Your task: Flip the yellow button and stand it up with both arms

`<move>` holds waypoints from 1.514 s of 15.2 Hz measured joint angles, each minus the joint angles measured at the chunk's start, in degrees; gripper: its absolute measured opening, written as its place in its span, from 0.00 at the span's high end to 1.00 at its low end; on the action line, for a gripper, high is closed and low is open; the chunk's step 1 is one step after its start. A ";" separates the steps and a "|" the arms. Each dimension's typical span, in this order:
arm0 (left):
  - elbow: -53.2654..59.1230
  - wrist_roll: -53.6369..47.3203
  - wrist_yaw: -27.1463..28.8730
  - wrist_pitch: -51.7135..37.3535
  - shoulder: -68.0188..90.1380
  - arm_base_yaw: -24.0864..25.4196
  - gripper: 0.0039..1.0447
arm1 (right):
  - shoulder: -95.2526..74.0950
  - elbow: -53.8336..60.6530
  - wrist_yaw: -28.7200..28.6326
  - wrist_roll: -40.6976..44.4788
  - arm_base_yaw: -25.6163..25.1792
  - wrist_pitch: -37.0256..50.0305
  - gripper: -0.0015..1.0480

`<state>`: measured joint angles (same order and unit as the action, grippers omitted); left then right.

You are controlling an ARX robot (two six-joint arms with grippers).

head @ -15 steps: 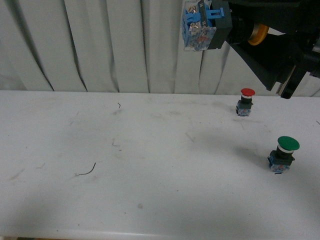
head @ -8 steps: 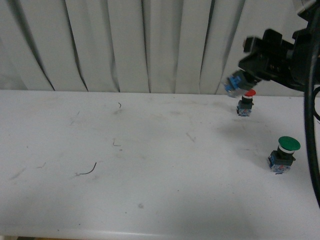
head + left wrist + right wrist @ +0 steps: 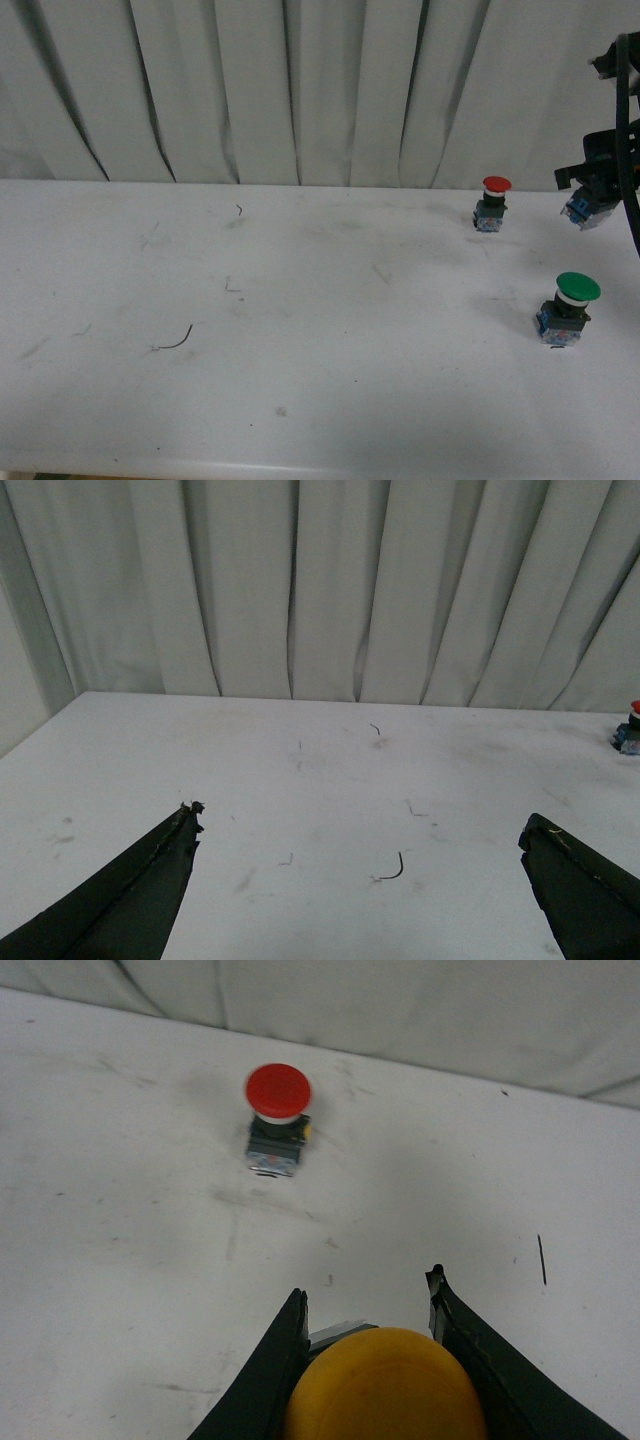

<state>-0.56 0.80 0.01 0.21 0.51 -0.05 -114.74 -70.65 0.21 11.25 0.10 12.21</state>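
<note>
My right gripper [image 3: 368,1300] is shut on the yellow button [image 3: 385,1390]. Its round yellow cap fills the space between the two black fingers in the right wrist view. In the front view the gripper [image 3: 590,195] is at the far right edge, above the table, with the button's blue base [image 3: 585,211] showing below it. My left gripper [image 3: 360,825] is open and empty over the white table [image 3: 300,780]. It does not show in the front view.
A red-capped switch [image 3: 493,203] stands upright at the back right, also in the right wrist view [image 3: 277,1118]. A larger green-capped switch [image 3: 568,307] stands nearer on the right. A small dark wire scrap [image 3: 175,341] lies left of middle. White curtains hang behind the table.
My right gripper has swung from high at the upper middle down and to the far right edge, carrying the yellow button with it. The switches on the table have not moved.
</note>
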 joint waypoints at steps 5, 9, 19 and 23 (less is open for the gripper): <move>0.00 0.00 0.00 0.00 0.00 0.00 0.06 | -9.40 -11.52 5.79 -16.17 -0.07 -8.90 0.67; 0.00 0.00 0.00 0.00 0.00 0.00 0.06 | -15.58 -21.05 9.33 -17.14 2.58 -15.30 0.67; 0.00 0.00 0.00 0.00 0.00 0.00 0.06 | -22.40 -25.77 15.74 -19.26 5.84 -16.06 0.67; 0.00 0.00 0.00 0.00 0.00 0.00 0.06 | -23.91 -25.77 17.20 -19.58 5.90 -16.94 0.67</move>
<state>-0.56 0.80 0.01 0.21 0.51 -0.05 -138.65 -96.42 17.41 -8.34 6.00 -4.73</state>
